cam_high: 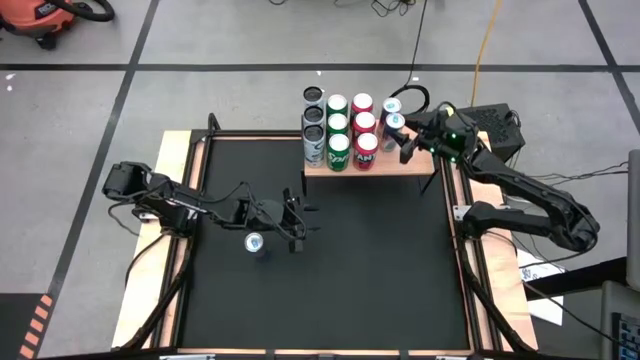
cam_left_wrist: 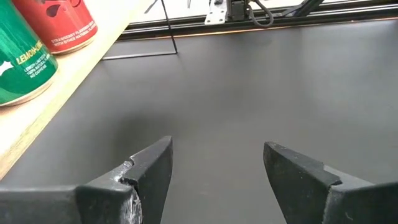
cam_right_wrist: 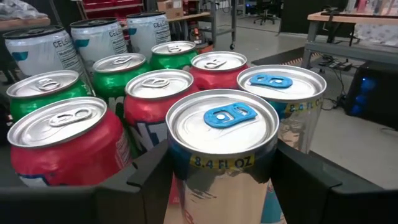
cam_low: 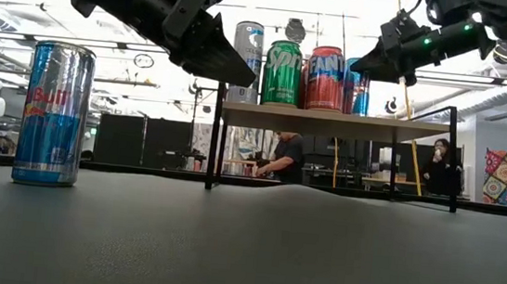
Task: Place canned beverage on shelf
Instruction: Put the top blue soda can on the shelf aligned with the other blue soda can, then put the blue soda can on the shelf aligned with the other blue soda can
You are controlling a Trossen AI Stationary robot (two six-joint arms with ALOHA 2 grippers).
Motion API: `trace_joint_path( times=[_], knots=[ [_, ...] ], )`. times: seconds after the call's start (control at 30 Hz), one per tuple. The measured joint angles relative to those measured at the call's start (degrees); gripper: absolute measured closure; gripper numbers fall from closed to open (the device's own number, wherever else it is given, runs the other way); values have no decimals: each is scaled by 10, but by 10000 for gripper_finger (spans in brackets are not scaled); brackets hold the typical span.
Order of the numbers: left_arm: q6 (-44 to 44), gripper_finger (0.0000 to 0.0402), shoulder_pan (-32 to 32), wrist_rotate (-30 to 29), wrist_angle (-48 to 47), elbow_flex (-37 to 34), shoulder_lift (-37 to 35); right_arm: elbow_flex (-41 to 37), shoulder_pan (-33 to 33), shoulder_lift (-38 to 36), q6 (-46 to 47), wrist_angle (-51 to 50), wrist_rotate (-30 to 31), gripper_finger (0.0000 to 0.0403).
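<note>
The shelf (cam_high: 385, 168) stands at the table's far edge and bears several upright cans, green, red and silver (cam_high: 337, 122). My right gripper (cam_right_wrist: 222, 163) is at the shelf's right end, shut on a slim can with a blue tab (cam_right_wrist: 222, 124). A second blue-tab can (cam_right_wrist: 273, 84) stands just beyond it. A blue and silver can (cam_low: 54, 113) stands upright on the black table at mid left. My left gripper (cam_left_wrist: 217, 168) hovers open next to that can (cam_high: 253, 242), with nothing between its fingers. My right gripper pinches the slim can between its two fingers, one on each side of the can's wall just below the top rim (cam_right_wrist: 180, 165). The fingers come nearly level from the table's right side. The can stays upright; whether its base rests on the shelf I cannot tell.
Wooden side rails (cam_high: 175, 200) frame the black table. The right arm's base and cables (cam_high: 500, 215) lie beyond the right rail. The shelf's thin black legs (cam_low: 216, 138) stand on the mat. People show in the room behind.
</note>
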Motion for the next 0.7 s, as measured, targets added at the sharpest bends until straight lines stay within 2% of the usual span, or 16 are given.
trace_joint_path(
  times=[0.33, 0.6, 0.7],
  knots=[
    [-1, 152, 14, 0, 0, 0, 0, 0, -31, 16, -2, 3, -57, 182],
    [-2, 152, 14, 0, 2, 0, 0, -5, -32, -2, 11, -4, -56, 108],
    [-2, 152, 14, -3, 2, 0, 0, -3, -32, -12, 9, 6, -57, 96]
  ],
)
